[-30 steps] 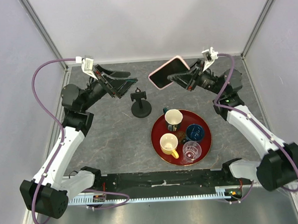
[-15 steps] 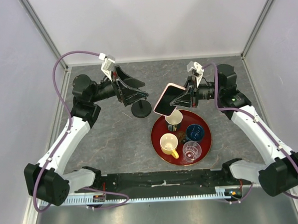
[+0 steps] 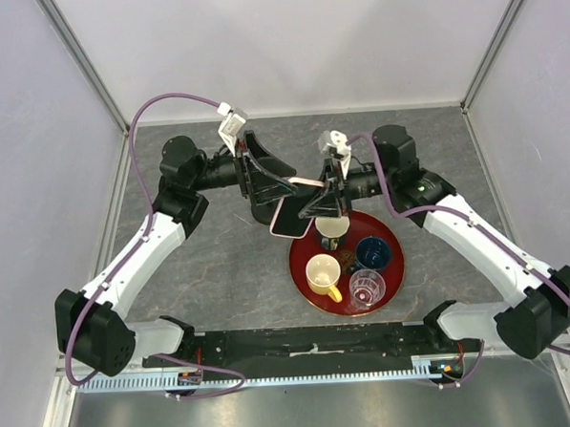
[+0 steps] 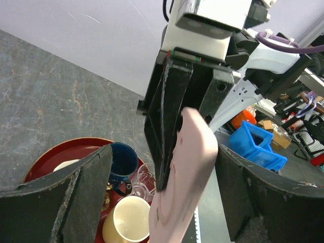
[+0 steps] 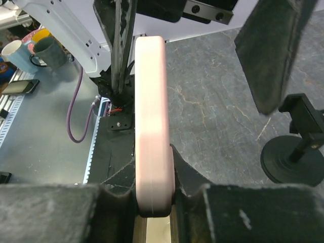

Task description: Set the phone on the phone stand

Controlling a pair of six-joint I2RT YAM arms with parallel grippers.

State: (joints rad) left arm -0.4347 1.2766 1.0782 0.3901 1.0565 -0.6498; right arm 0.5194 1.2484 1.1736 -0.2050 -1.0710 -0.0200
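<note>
My right gripper (image 3: 313, 204) is shut on the phone (image 3: 287, 216) and holds it on edge above the table, left of the red tray. In the right wrist view the phone's pink rim (image 5: 150, 126) runs up from between my right gripper's (image 5: 152, 202) fingers. My left gripper (image 3: 269, 181) is open, its fingers on either side of the phone's pink back (image 4: 182, 177) in the left wrist view; I cannot tell if they touch it. The phone stand (image 5: 296, 152) stands on the table to the right in the right wrist view. In the top view it is hidden under the grippers.
A red tray (image 3: 389, 275) near the front middle holds a cream mug (image 3: 322, 274), a blue cup (image 3: 373, 254), a clear glass (image 3: 365, 288) and a white cup (image 3: 332, 225). Both arms meet over the table's middle.
My right gripper has carried the phone left and down from the back right toward the stand. My left gripper has swung right and now brackets the phone, covering the stand in the top view.
</note>
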